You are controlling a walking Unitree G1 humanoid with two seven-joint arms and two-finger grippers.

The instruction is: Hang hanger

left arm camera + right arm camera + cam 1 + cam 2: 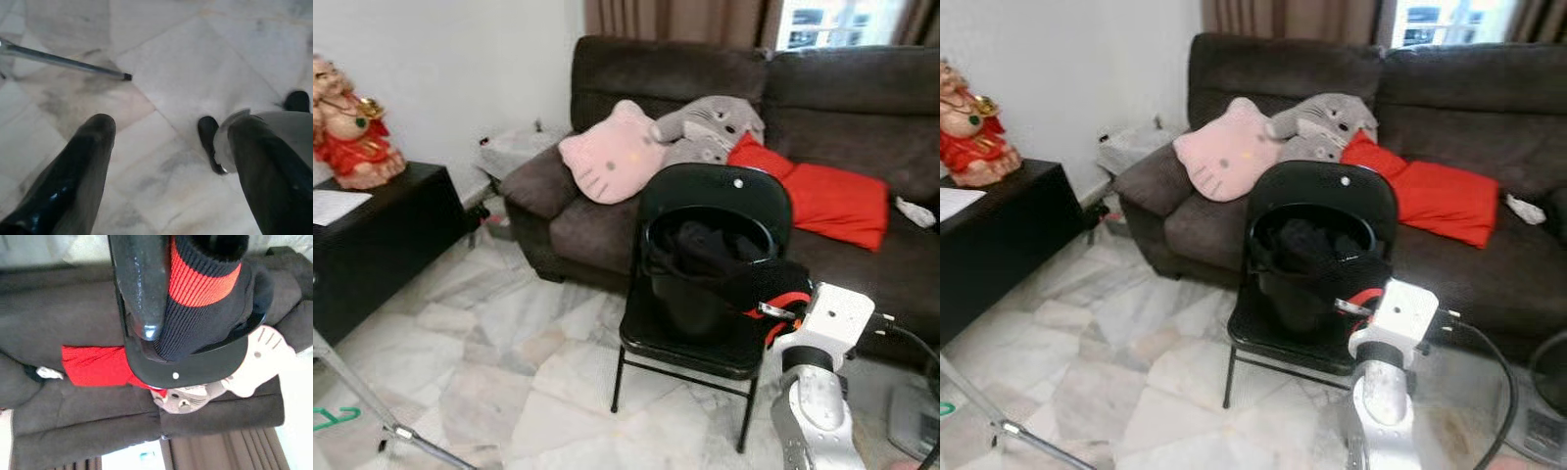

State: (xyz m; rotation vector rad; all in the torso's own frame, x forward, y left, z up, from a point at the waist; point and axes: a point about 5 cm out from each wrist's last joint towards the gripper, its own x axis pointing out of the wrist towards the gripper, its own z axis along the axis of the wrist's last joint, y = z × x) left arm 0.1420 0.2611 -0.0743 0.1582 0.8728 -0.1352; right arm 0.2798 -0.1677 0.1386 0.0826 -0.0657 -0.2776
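A green hanger (333,416) hangs at the far left, beside a metal rack leg (372,411). My right gripper (769,305) is at the right rim of a black bucket (705,279) that stands on a black folding chair (715,196). It is shut on a black garment with a red striped band (200,279), which drapes over one finger (142,289). More dark clothes fill the bucket. My left gripper (171,132) hangs open over the floor, nothing between its fingers.
Behind the chair stands a dark brown sofa (862,98) with a pink cat cushion (607,157), a grey plush (710,125) and a red cushion (822,196). At the left, a black cabinet (382,245) carries a red figurine (347,127). A thin metal rack leg stands on the tiles.
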